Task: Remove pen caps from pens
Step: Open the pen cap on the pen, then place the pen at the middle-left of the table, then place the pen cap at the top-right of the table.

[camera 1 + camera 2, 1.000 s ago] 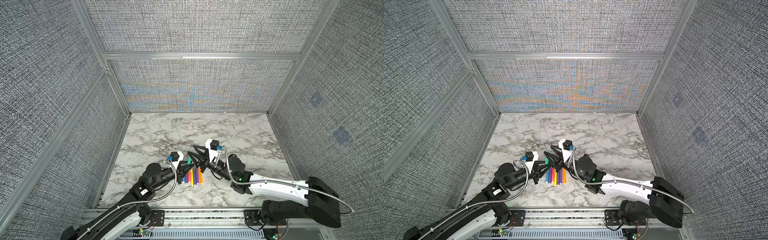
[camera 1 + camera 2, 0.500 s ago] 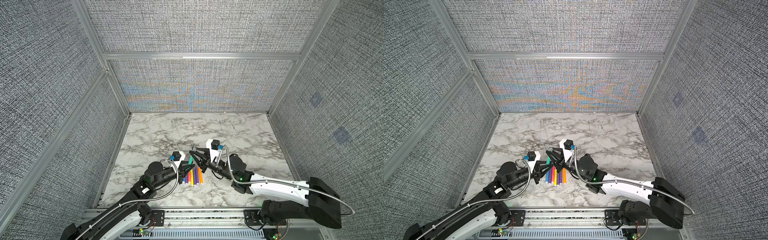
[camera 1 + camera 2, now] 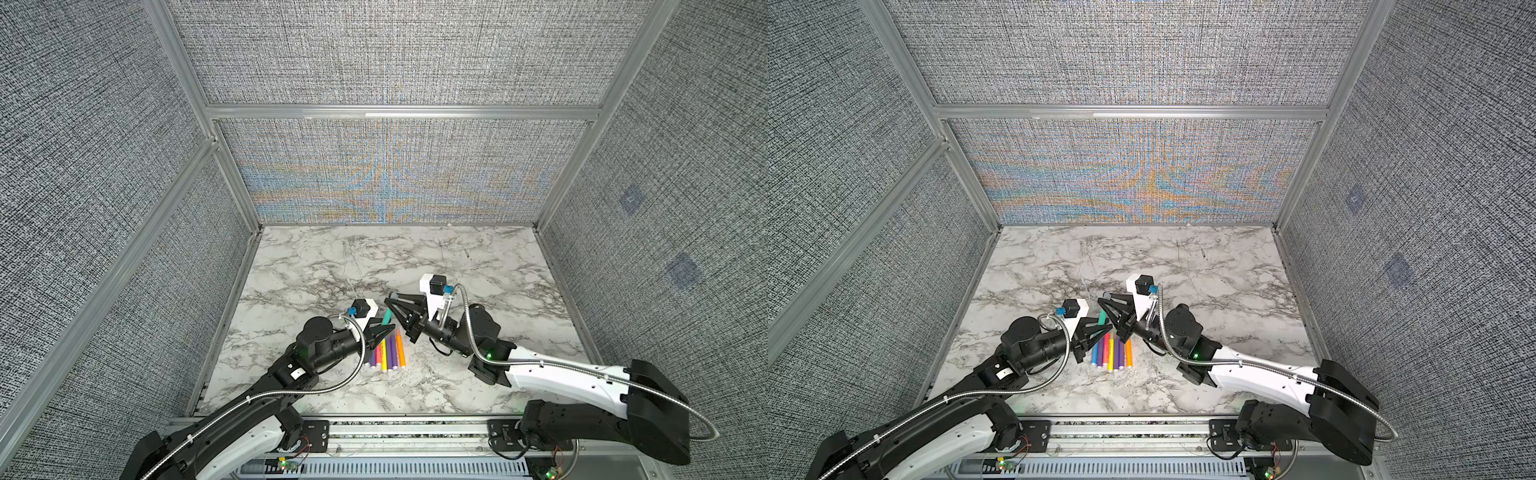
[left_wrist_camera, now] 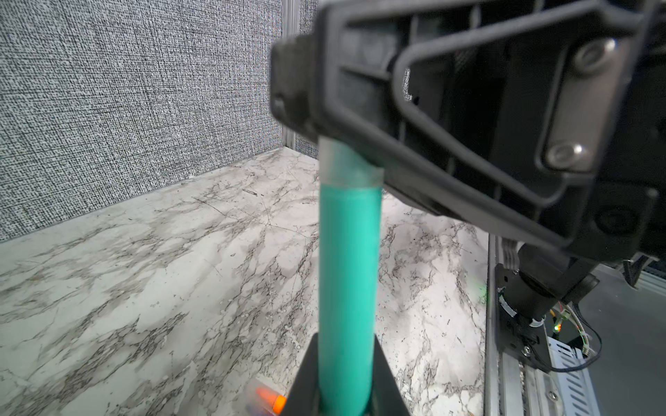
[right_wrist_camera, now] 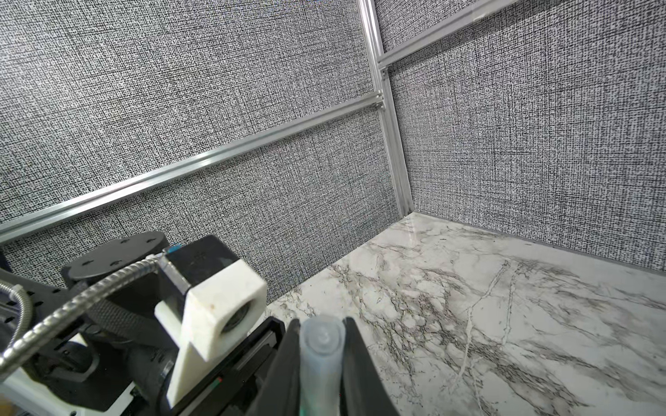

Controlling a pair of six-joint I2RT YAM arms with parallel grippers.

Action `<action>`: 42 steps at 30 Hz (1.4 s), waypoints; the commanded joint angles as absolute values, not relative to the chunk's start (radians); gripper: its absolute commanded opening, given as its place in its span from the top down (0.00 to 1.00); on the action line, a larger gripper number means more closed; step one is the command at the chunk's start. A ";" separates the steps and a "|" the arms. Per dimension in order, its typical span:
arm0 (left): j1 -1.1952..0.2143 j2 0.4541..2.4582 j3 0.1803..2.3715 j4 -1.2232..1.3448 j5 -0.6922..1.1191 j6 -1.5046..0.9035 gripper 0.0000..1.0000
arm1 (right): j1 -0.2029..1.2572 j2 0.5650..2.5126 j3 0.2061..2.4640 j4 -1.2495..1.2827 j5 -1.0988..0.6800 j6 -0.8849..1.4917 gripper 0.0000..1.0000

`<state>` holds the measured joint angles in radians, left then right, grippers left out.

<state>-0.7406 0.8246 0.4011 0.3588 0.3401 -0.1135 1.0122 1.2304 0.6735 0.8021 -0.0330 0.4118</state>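
Pen caps are the goal, and one clear cap (image 5: 320, 345) is in hand: the right gripper (image 5: 320, 324) is clamped on it, while the left gripper (image 4: 347, 378) is closed around the body of the green pen (image 4: 347, 288). The pen is held in the air above the worktop (image 3: 415, 266) (cap end pointing away from the robot's base). The cap looks seated on the pen, not yet off.

To pull well, I judge the two arms should draw apart straight along the pen's axis with both grips firm. A sideways tug could bend the pen or let the smooth cap slip.

The other pens (image 3: 388, 353) lie in a row on the worktop just below the left gripper, nearer the front edge. Open marble lies beyond and to the right, well apart from the walls (image 3: 374, 174), giving the right arm room to draw back.
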 commanded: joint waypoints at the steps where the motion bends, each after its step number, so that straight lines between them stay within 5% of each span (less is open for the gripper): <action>1: -0.738 0.846 0.402 0.285 0.327 -0.138 1.00 | 1.001 1.222 0.719 0.954 -0.139 0.429 0.95; 5: -0.739 0.867 0.405 0.285 0.333 -0.139 1.00 | 0.997 1.203 0.768 0.939 -0.151 0.426 0.97; 12: -0.739 0.982 0.458 0.257 0.326 -0.167 1.00 | 0.997 1.124 0.855 0.822 0.245 0.338 1.00; 19: -0.739 0.995 0.462 0.257 0.299 -0.169 1.00 | 0.998 1.109 1.050 0.565 0.002 0.132 1.00; 23: -0.739 0.969 0.482 0.171 0.163 -0.170 1.00 | 0.965 1.086 1.100 0.253 0.304 0.108 1.00; 27: -0.739 0.981 0.561 -0.007 -0.156 -0.164 1.00 | 0.736 1.301 1.312 -0.329 0.354 0.154 0.98; 32: -0.681 1.171 0.739 -0.228 -0.403 -0.156 1.00 | 0.587 1.663 1.400 -0.592 0.423 0.126 0.98; 42: -0.324 1.586 1.131 -0.499 -0.199 -0.150 1.00 | 0.316 1.937 1.368 -0.505 0.347 0.119 0.98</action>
<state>-0.3672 1.5249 1.0740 -0.3798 -0.2443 -0.1600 0.3508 1.9072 1.3594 -0.5171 0.3805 0.1265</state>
